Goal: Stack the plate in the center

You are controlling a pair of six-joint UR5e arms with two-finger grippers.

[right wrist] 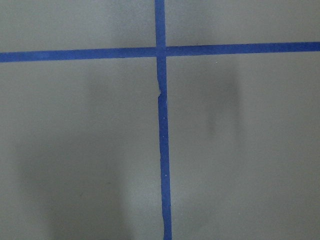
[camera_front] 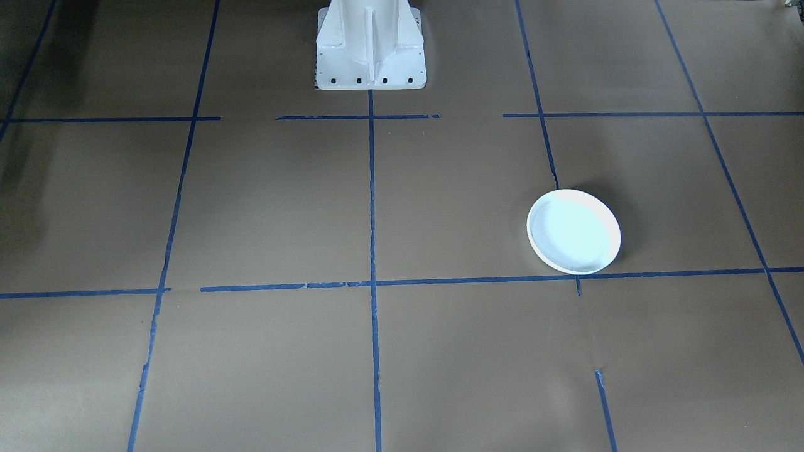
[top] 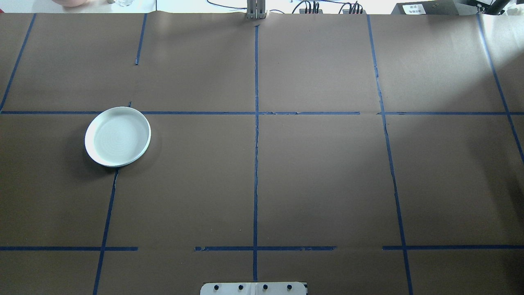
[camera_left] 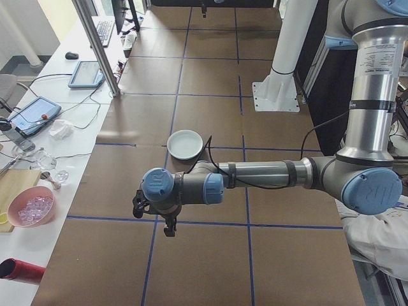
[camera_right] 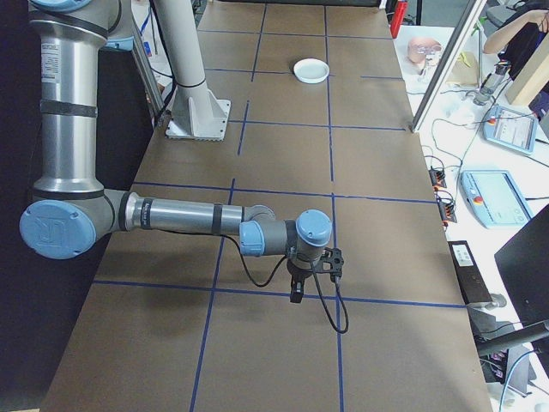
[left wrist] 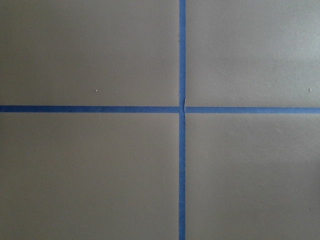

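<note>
A round shallow plate, pale blue-grey inside with faint rings and a raised white rim, is the one to stack. It lies on the brown table on the robot's left side, touching a blue tape crossing, and shows small in both side views (camera_left: 185, 144) (camera_right: 310, 70). The plate of the task is in plain view. My left gripper (camera_left: 169, 231) hangs over the table's near end, well short of that plate. My right gripper (camera_right: 296, 299) hangs over the opposite end. For both I cannot tell open or shut. The wrist views show only tape crosses.
The white robot base (camera_front: 370, 47) stands at mid-table on the robot's edge. Blue tape lines (top: 256, 123) divide the brown paper into squares. Side benches hold tablets (camera_left: 87, 73), a pink bowl (camera_left: 29, 207) and cables. A metal post (camera_left: 95, 44) stands at the table edge.
</note>
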